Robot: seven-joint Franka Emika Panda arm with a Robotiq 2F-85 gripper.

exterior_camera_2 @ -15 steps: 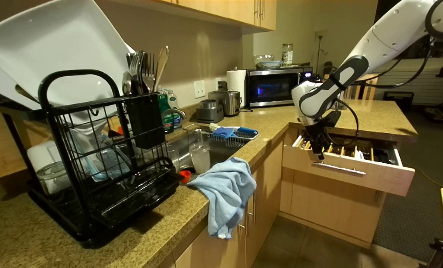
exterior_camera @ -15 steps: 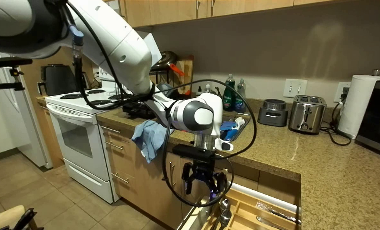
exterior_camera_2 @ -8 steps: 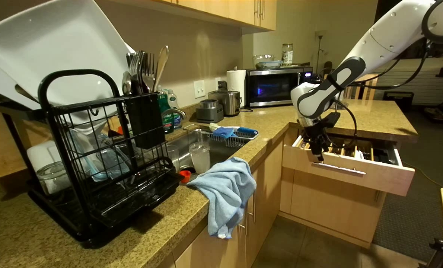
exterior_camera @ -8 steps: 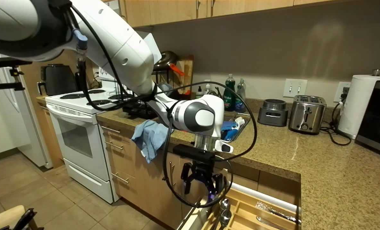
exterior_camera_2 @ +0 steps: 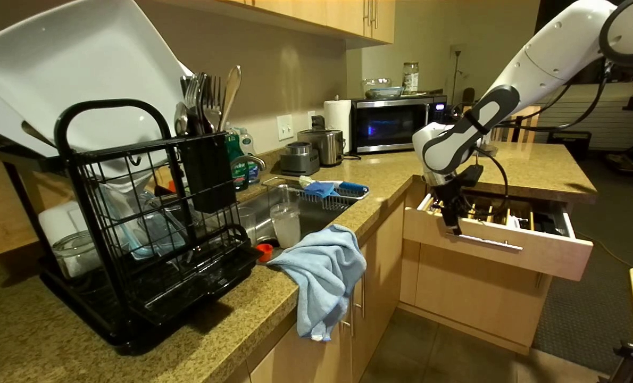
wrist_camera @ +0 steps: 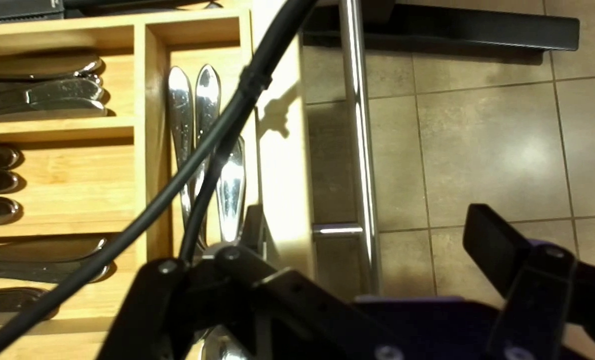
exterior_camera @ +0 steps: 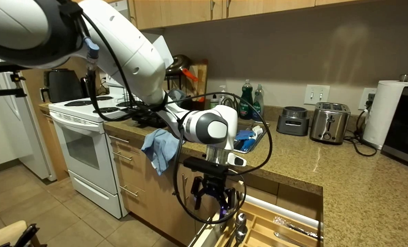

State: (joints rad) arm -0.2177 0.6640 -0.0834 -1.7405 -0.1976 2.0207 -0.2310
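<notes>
- The hand (wrist_camera: 372,235) was held over the front edge of the open drawer (exterior_camera_2: 548,252), its fingers (wrist_camera: 495,250) spread wide apart.
- In the wrist view, the metal handle (wrist_camera: 361,150) of the drawer was framed between the fingers; whether it was touched could not be told.
- Silver cutlery (wrist_camera: 231,185) was laid in a wooden tray (wrist_camera: 141,75) inside.
- A blue cloth (exterior_camera_2: 327,282) was draped over the bench (exterior_camera_2: 388,175) edge.

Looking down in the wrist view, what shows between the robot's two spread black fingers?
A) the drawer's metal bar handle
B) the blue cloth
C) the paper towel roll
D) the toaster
A: in the wrist view, the metal bar handle of the open drawer shows between the parted fingers of the gripper.
</notes>
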